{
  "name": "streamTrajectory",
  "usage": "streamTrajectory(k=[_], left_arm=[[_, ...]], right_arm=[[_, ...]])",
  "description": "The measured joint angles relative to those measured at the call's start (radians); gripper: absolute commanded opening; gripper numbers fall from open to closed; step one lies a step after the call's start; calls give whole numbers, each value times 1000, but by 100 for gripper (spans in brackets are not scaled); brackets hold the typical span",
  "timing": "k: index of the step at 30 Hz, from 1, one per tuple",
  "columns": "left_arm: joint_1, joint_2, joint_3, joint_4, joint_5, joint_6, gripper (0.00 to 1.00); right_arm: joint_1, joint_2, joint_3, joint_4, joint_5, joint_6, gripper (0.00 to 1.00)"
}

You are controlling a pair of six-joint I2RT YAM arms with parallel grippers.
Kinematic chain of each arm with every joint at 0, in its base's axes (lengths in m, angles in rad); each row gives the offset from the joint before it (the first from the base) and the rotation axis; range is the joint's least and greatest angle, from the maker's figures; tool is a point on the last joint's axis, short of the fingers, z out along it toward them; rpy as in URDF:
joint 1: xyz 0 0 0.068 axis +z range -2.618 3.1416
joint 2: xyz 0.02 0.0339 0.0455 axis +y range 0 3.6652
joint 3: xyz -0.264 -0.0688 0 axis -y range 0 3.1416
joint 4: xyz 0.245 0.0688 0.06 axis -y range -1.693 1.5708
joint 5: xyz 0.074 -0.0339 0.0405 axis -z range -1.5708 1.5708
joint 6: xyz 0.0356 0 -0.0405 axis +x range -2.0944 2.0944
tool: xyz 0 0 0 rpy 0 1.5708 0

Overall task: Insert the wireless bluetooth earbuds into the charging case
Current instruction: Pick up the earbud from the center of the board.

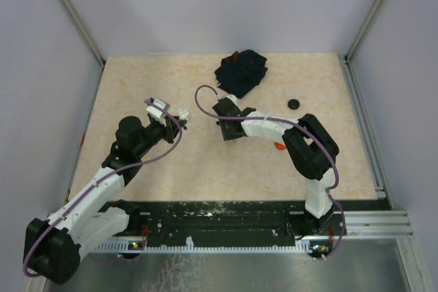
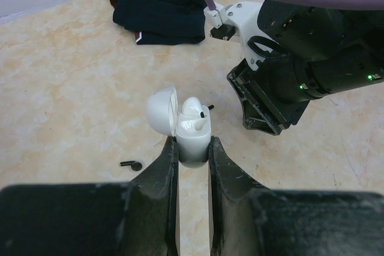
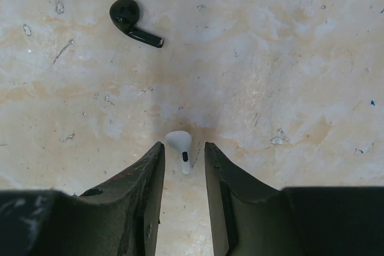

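Observation:
My left gripper (image 2: 193,143) is shut on a white charging case (image 2: 193,139) and holds it above the table, lid (image 2: 161,110) open to the left. A white earbud (image 2: 193,107) sits in the case. In the top view the case (image 1: 183,111) is at the left gripper's tip. My right gripper (image 3: 183,145) is open and points down at the table, its jaws on either side of a white earbud (image 3: 179,145) that lies flat. A black earbud (image 3: 132,21) lies farther out; one also shows in the left wrist view (image 2: 131,164).
A dark navy cloth (image 1: 241,72) lies at the back centre. A black round puck (image 1: 293,104) sits to its right. An orange-red piece (image 1: 279,146) shows under the right arm. The right gripper (image 2: 264,118) hangs close to the right of the case.

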Motion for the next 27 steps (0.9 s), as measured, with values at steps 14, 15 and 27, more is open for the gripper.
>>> streamTrajectory(k=[14,15,27], left_arm=[[0,1,6,0,2,-3,0],[0,1,8,0,2,-3,0],[0,1,11,1,17,-3,0]], right_arm=[[0,35,24,-7,-14,5,30],[0,37,26,-6,-14,5,29],[0,39,26,-2,-10,1,17]])
